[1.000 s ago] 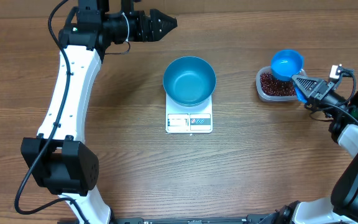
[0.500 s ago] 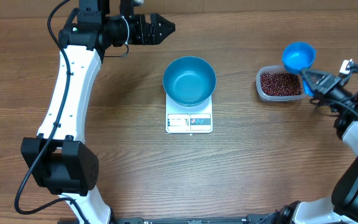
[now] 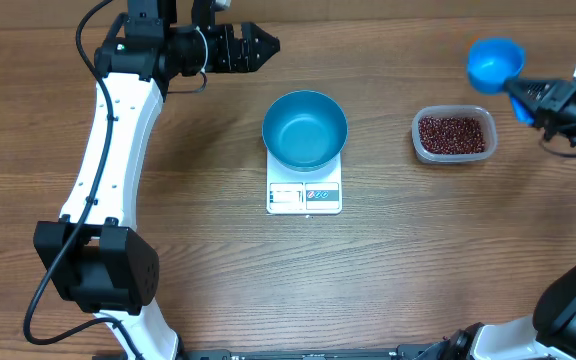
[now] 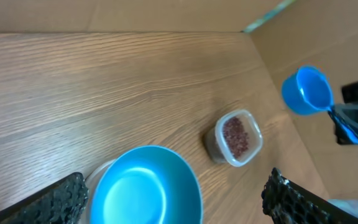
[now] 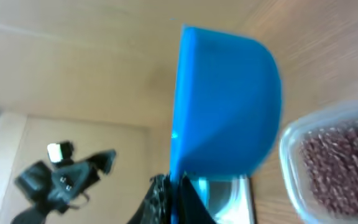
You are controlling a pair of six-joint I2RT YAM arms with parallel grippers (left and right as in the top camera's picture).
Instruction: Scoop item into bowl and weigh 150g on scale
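Red-brown beans (image 3: 453, 133) lie in the clear tub (image 3: 415, 136) at the right, well apart from the empty blue bowl (image 3: 304, 130) sitting on the white scale (image 3: 304, 196) in the middle. Loose, hard and light, they will likely roll and scatter and cannot be pinched, so the blue scoop (image 3: 495, 62) must carry them, kept level; the right gripper (image 3: 528, 97) is clenched on its handle, just beyond the tub's far right corner. Far left, the left gripper (image 3: 266, 43) hangs spread wide, grasping nothing.

Scale (image 3: 304, 197) readout illegibly small
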